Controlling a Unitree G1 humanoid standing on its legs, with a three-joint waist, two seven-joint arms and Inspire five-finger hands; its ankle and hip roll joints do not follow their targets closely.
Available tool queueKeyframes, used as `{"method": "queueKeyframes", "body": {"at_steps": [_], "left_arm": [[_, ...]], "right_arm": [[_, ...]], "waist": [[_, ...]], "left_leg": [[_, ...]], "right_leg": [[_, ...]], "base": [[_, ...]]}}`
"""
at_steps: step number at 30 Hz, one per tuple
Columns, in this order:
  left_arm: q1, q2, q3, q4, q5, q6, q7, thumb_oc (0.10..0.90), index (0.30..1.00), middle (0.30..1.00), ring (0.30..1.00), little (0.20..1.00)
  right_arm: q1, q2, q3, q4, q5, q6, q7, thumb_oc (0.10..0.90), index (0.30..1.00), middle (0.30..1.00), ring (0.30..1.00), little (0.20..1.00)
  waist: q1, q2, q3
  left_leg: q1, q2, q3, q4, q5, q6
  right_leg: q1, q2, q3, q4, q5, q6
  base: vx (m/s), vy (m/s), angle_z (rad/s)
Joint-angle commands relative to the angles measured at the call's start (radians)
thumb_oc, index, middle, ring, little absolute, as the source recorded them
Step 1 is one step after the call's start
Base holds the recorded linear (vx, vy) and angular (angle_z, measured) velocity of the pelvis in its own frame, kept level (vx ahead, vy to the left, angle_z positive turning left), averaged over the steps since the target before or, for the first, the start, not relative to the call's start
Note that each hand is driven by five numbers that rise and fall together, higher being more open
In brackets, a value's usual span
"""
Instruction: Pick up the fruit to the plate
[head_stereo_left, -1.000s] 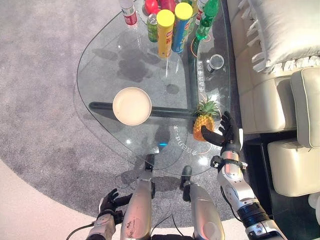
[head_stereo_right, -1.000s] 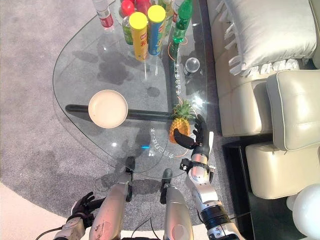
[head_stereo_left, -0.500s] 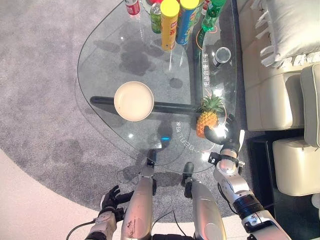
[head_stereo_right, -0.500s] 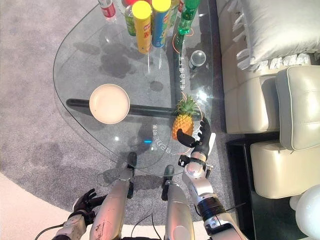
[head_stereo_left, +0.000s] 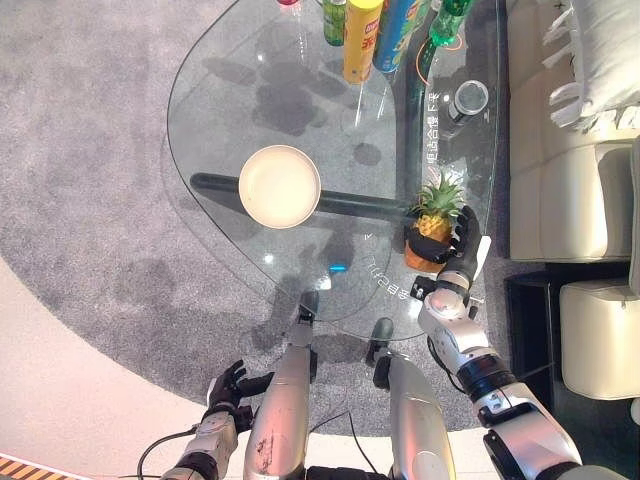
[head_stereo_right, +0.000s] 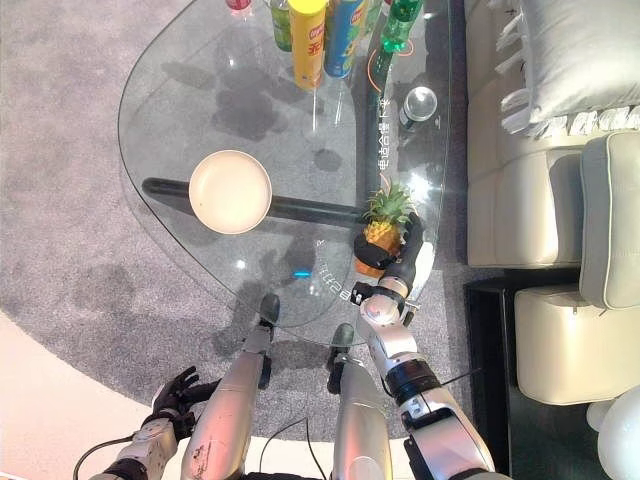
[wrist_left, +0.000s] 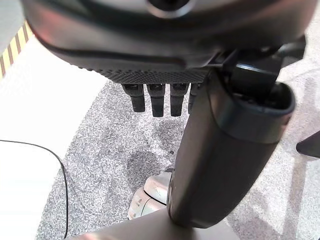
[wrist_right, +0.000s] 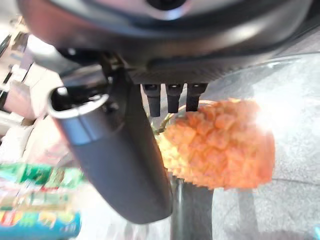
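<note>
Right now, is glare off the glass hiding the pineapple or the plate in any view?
Left eye view: small glints on the glass table near its front edge, none over the plate or the pineapple between the right hand's open fingers. Right wrist view: a bright patch washes out one side of the pineapple.

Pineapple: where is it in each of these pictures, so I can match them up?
Left eye view: pineapple right of centre, at the glass table's right edge.
Right eye view: pineapple just right of centre, same edge.
Right wrist view: orange body mid-picture, past the fingers.
Left wrist view: grey carpet past the left hand.
Shared landmark: the right hand open round it.
</note>
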Motion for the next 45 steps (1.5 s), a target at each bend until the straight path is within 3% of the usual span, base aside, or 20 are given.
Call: {"method": "queueKeyframes", "body": {"at_steps": [1,11,15,21,29,36,40,44,45], "left_arm": [[0.008,-0.021,-0.026,0.014,-0.008,-0.003,-0.013,0.8,0.9,0.9,0.9,0.9],[-0.009,-0.024,-0.043,0.023,-0.019,-0.013,-0.026,0.8,0.9,0.9,0.9,0.9],[-0.012,-0.026,-0.05,0.02,-0.02,-0.019,-0.028,0.8,0.9,0.9,0.9,0.9],[-0.022,-0.024,-0.049,0.022,-0.028,-0.015,-0.038,0.8,0.9,0.9,0.9,0.9],[-0.027,-0.027,-0.055,0.024,-0.046,-0.021,-0.038,0.8,0.9,0.9,0.9,0.9],[-0.027,-0.028,-0.058,0.017,-0.062,-0.029,-0.043,0.8,0.9,0.9,0.9,0.9],[-0.025,-0.029,-0.061,0.016,-0.069,-0.036,-0.046,0.8,0.9,0.9,0.9,0.9],[-0.027,-0.024,-0.061,0.021,-0.062,-0.04,-0.058,0.8,0.9,0.9,0.9,0.9],[-0.03,-0.02,-0.058,0.023,-0.059,-0.04,-0.062,0.8,0.9,0.9,0.9,0.9]], "right_arm": [[-0.019,-0.017,-0.018,-0.052,0.093,-0.025,-0.014,0.8,0.9,0.9,0.9,0.9],[-0.059,-0.006,-0.025,0.07,0.192,0.068,-0.153,0.8,0.9,0.9,0.9,0.9],[-0.065,-0.005,-0.023,0.113,0.23,0.069,-0.168,0.8,0.9,0.9,0.9,0.9],[-0.071,0.011,-0.015,0.127,0.261,0.085,-0.167,0.8,0.9,0.9,0.9,0.9],[-0.049,0.044,-0.002,0.092,0.332,0.056,-0.11,0.8,0.9,0.9,0.9,0.9],[-0.045,0.052,-0.006,0.052,0.285,0.029,-0.111,0.8,0.9,0.9,0.9,0.9],[-0.07,0.019,-0.003,0.081,0.143,0.108,-0.079,0.8,0.9,0.9,0.9,0.9],[-0.12,-0.04,0.026,0.125,0.014,0.201,-0.038,0.504,0.646,0.646,0.646,0.604],[-0.139,-0.059,0.032,0.144,-0.008,0.219,-0.019,0.18,0.368,0.368,0.368,0.28]], "waist": [[0.01,0.015,-0.008],[0.021,0.017,-0.008],[0.024,0.015,-0.008],[0.024,0.011,-0.008],[0.017,0.005,-0.008],[0.016,0.005,-0.008],[0.021,0.006,-0.008],[0.032,0.011,-0.008],[0.034,0.011,-0.008]], "left_leg": [[-0.014,-0.063,-0.011,0.102,-0.107,0.065],[-0.001,-0.066,-0.017,0.083,-0.106,0.068],[0.006,-0.068,-0.021,0.076,-0.107,0.071],[0.018,-0.069,-0.02,0.072,-0.11,0.073],[0.027,-0.068,-0.018,0.071,-0.112,0.074],[0.018,-0.07,-0.019,0.074,-0.111,0.073],[0.018,-0.071,-0.025,0.077,-0.117,0.075],[0.013,-0.075,-0.032,0.079,-0.116,0.076],[0.008,-0.076,-0.034,0.078,-0.111,0.076]], "right_leg": [[0.04,-0.008,-0.071,-0.197,0.184,0.001],[0.047,-0.009,-0.076,-0.209,0.193,0.003],[0.055,-0.008,-0.078,-0.218,0.197,0.004],[0.068,-0.009,-0.076,-0.228,0.201,0.006],[0.073,-0.008,-0.074,-0.23,0.203,0.006],[0.064,-0.008,-0.075,-0.227,0.204,0.006],[0.063,-0.007,-0.075,-0.224,0.2,0.007],[0.059,-0.01,-0.079,-0.219,0.199,0.008],[0.055,-0.01,-0.081,-0.219,0.202,0.009]], "base": [[0.0,0.0,0.0],[0.0,0.0,0.01],[0.0,-0.006,0.09],[0.0,0.0,0.0],[0.0,0.0,0.0],[0.0,0.0,0.0],[0.0,0.0,0.0],[0.0,-0.003,0.01],[0.02,-0.018,0.04]]}}
